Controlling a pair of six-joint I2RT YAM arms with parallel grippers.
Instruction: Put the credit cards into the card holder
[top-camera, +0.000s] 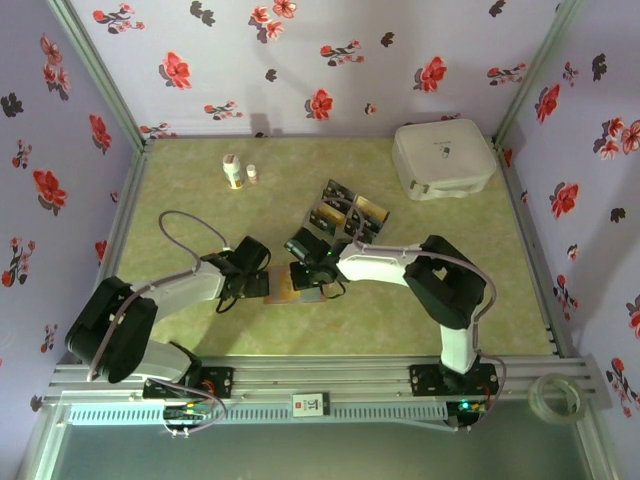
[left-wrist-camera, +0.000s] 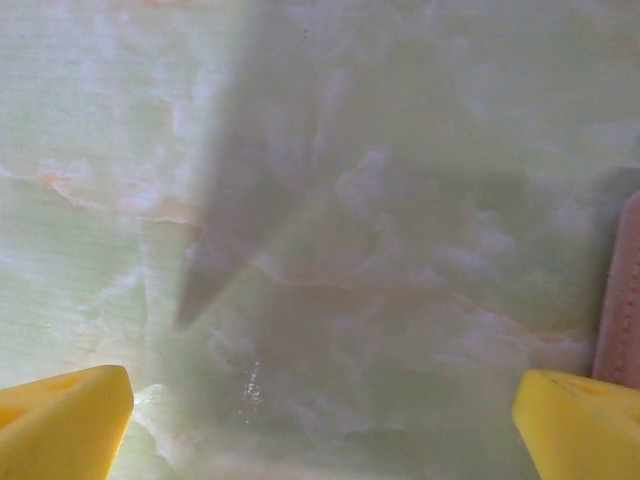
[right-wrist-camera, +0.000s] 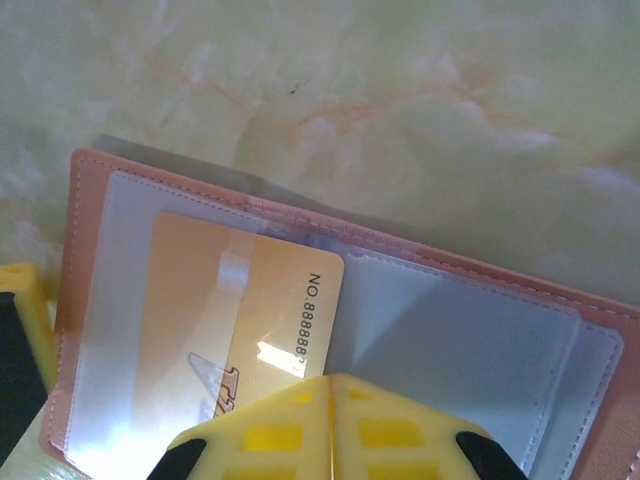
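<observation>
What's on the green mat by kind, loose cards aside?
small bottles: 2
white case: 1
card holder, lying open: 1
gold card partly tucked in the holder's pocket: 1
Total: 5

High rear overview; wrist close-ups share card holder (top-camera: 281, 285).

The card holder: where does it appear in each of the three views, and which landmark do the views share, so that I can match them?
Top external: the card holder lies centrally, toward the near side.
Left wrist: a reddish-brown strip at the right edge.
Right wrist: it lies open across the lower frame, with a gold card in one pocket.
Shared landmark: the pale green marbled table.
</observation>
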